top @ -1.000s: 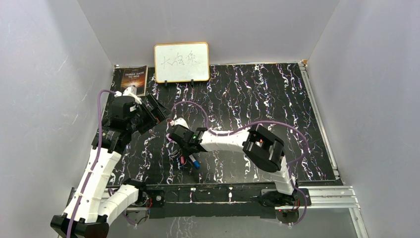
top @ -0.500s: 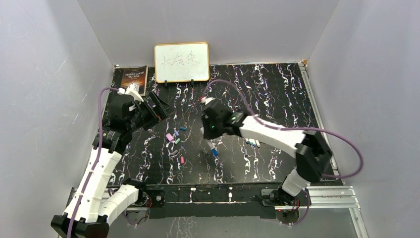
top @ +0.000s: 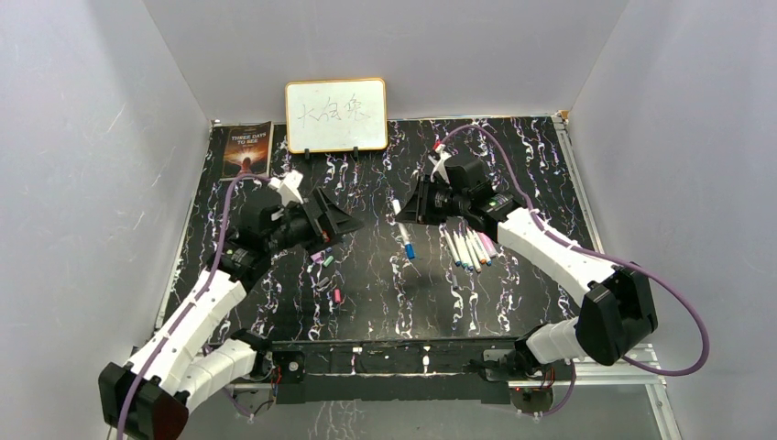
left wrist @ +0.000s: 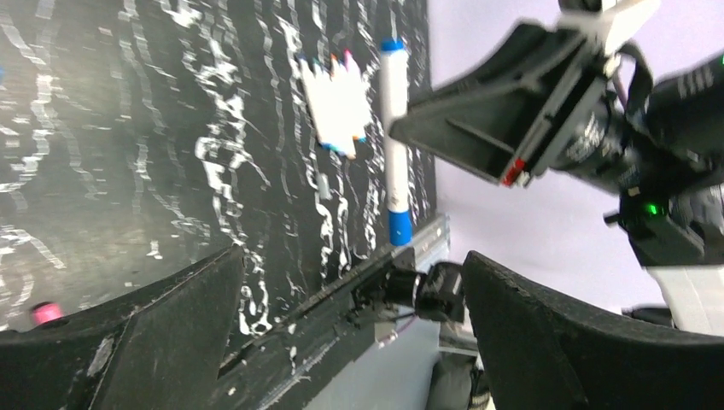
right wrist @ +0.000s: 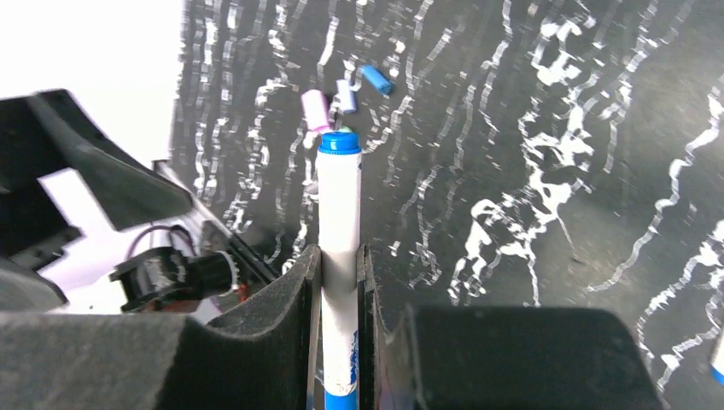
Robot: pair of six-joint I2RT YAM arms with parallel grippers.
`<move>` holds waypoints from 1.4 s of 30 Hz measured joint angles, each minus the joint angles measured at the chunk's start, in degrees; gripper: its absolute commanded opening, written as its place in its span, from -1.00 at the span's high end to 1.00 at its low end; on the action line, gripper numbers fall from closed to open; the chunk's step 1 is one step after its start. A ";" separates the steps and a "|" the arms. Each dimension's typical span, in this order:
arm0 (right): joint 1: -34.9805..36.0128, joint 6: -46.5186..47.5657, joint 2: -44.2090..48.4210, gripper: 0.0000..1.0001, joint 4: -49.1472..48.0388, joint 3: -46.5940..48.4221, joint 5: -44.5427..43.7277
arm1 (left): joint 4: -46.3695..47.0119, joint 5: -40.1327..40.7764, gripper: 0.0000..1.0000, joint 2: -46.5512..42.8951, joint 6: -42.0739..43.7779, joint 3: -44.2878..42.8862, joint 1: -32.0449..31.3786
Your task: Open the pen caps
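Right gripper is clamped on a white pen, jaws tight on the barrel. The blue cap is on, at the end poking out past the fingers. In the top view the pen is held mid-table, between the two grippers, blue end pointing toward the near edge.

Left gripper is spread wide with nothing in it. It faces the pen but stays apart from it.

The other pens lie side by side in a row on the table, just right of the held pen.

Loose caps are scattered on the table under and near the left gripper: pink and teal ones close together, and another pink one nearer the front edge. The right wrist view shows a pink and a blue one beyond the pen tip.

Whiteboard and book are at the back.
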State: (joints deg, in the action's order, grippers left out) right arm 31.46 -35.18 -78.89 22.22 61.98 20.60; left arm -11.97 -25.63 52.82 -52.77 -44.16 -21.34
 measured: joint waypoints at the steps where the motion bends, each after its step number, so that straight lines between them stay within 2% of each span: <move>1: -0.04 -1.16 -0.02 1.00 -1.20 0.00 1.07 | 0.96 0.15 -0.97 0.31 -0.37 0.00 -1.84; 9: -0.09 -8.59 0.00 1.00 -11.61 -0.09 5.33 | 9.03 4.07 -0.90 4.04 -4.28 1.86 -13.27; 19: -0.09 -14.49 0.00 1.00 -18.03 -2.38 6.40 | 15.54 9.09 -0.76 10.75 -7.41 3.48 -20.55; 24: -0.09 -15.04 0.00 1.00 -18.56 -2.80 6.45 | 17.53 10.80 -0.41 12.50 -8.48 3.48 -21.99; 27: -0.09 -15.15 0.00 1.00 -18.73 -2.84 6.49 | 18.32 11.58 -0.04 12.96 -9.07 3.48 -22.36; 31: -0.09 -15.17 0.00 1.00 -19.50 -3.41 6.47 | 19.91 11.78 0.32 13.03 -9.64 3.48 -22.60; 33: -0.09 -15.32 0.00 1.00 -19.52 -3.87 6.43 | 20.68 11.72 0.62 13.31 -10.10 3.48 -22.75; 36: -0.09 -15.37 0.00 1.00 -19.89 -4.63 6.25 | 21.92 11.47 0.95 13.94 -10.51 3.48 -23.04; 40: -0.31 -15.78 0.07 1.00 -20.48 -5.55 6.32 | 22.43 11.39 1.00 14.51 -10.80 3.48 -23.30; 41: -0.35 -15.85 0.07 0.91 -20.52 -5.64 6.34 | 22.38 11.39 1.00 14.58 -10.86 3.48 -23.32; 42: -0.35 -15.87 0.07 0.67 -20.57 -5.64 6.36 | 22.45 11.41 1.00 14.64 -10.91 3.48 -23.37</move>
State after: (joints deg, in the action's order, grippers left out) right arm 31.11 -51.05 -78.83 1.65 56.34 26.96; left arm 10.48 -14.22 67.46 -63.68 -40.69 -44.71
